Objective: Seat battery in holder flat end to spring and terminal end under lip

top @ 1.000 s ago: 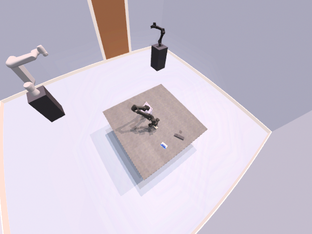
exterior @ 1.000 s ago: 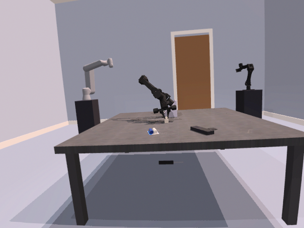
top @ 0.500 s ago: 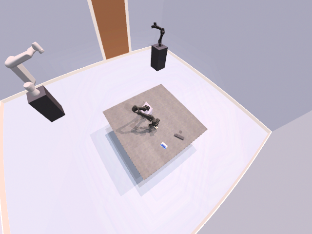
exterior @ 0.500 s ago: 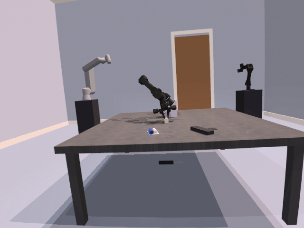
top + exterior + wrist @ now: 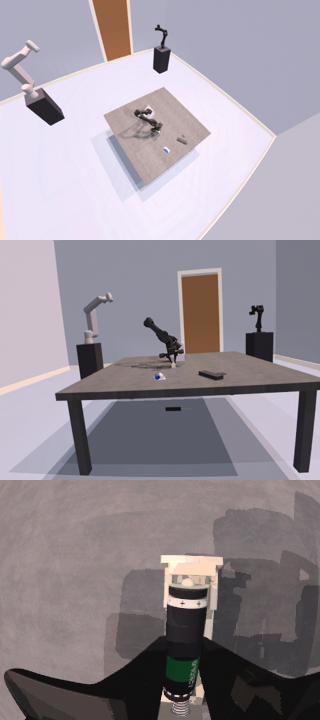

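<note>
1. The jaws (image 5: 156, 130) (image 5: 173, 362) are closed on the battery (image 5: 186, 635), one finger along each side of its lower half; the grip sits nearer the flat end, around the green band.
2. The battery lies over the holder (image 5: 158, 132) (image 5: 173, 365) (image 5: 213, 597), which stands on the table (image 5: 147, 165) (image 5: 248, 374) (image 5: 65, 580); its terminal end points at the lip (image 5: 192, 566), its flat end at the spring (image 5: 181, 708).
3. In the wrist view the battery runs slightly askew to the holder, with more of the holder's wall showing on one side; how deep it sits is hard to judge from above, but it seems to ride a little high, the terminal perhaps not yet under the lip.
4. The step in hand, as I judge it, is the seating itself; keep the flat end against the spring and let the spring give a little, so that the terminal end can drop below the lip rather than scrape over it.
5. Turn the wrist slightly to square the battery with the walls before lowering; go down gently, and if the terminal catches, ease back toward the spring instead of pushing.
6. Once it lies level and straight, part the fingers evenly and only as far as needed; then lift straight up, so neither finger drags the battery or nudges the holder.
</note>
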You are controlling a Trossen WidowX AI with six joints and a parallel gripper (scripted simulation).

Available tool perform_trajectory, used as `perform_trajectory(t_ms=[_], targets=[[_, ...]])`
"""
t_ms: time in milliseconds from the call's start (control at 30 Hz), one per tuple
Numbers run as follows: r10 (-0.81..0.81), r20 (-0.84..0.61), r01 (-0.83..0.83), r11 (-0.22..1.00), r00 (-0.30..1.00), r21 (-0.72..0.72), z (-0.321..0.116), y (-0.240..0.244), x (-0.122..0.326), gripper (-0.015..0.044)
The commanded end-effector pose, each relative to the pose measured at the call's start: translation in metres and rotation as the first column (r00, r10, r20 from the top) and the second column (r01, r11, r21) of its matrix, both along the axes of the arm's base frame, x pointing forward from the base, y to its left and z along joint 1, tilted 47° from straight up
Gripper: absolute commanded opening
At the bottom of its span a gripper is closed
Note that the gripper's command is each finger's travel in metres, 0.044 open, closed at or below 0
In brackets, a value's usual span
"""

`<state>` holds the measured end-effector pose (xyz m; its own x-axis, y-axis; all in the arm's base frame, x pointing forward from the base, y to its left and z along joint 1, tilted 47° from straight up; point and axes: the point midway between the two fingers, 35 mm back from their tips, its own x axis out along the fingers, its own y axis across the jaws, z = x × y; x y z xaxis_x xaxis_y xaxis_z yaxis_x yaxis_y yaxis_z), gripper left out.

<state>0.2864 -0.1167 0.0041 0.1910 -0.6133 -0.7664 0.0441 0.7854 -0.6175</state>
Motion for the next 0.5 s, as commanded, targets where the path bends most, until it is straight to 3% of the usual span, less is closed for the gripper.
perform_trajectory(t_ms=[0, 467], targets=[[-0.019, -0.04, 0.019, 1.0, 0.999, 0.002, -0.0051, -0.0006, -0.0062, 0.006], [-0.07, -0.091, 0.071, 0.997, 0.993, 0.007, -0.0038, -0.0025, -0.0048, 0.006]])
